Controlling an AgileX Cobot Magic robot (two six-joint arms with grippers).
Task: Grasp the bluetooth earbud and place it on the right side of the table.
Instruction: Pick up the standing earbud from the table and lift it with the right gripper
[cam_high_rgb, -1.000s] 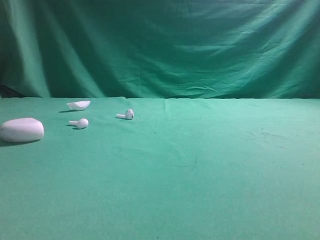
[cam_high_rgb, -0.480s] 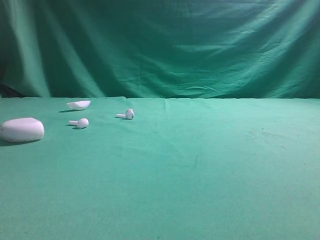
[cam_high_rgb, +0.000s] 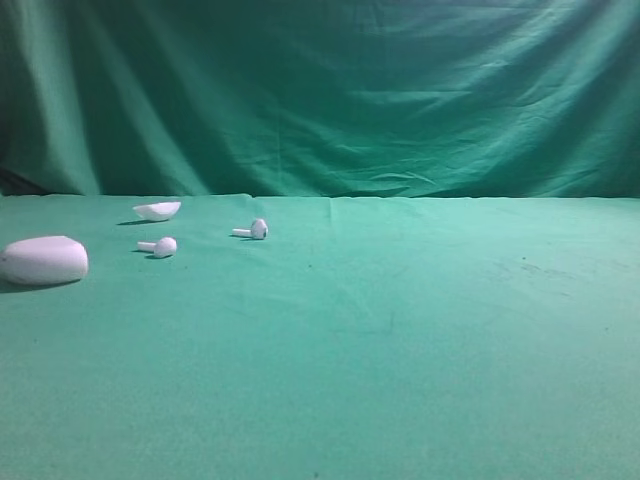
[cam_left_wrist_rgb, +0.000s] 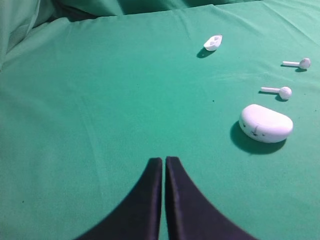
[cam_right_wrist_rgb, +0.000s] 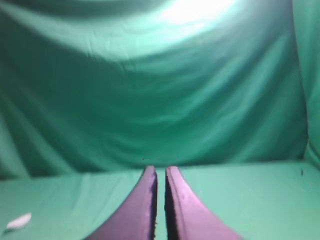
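- Left gripper (cam_left_wrist_rgb: 163, 161) sits at the bottom centre of the left wrist view, its dark fingers pressed together tip to tip, pinching nothing, poised above bare green cloth.
- Right gripper (cam_right_wrist_rgb: 160, 170) is at the bottom centre of the right wrist view, aimed level at the draped green backdrop (cam_right_wrist_rgb: 160, 90); its fingers stand nearly together with only a thin slit between them, and nothing is in it.
- Neither arm shows in the high view.
- The bluetooth earbud (cam_high_rgb: 253, 230) lies on its side on the table (cam_high_rgb: 400, 330), left of centre in the high view, stem pointing left.
- A second earbud (cam_high_rgb: 160, 246) lies to its left, slightly lower in the frame, apart from it.
- The white pebble-shaped case (cam_high_rgb: 43, 260) rests shut at the left edge, with nothing visible inside.
- A shallow white shell (cam_high_rgb: 157, 210) lies above the second earbud, near the backdrop fold.
- No readable writing shows; the case has small dark marks on its front in the left wrist view, too small to make out.
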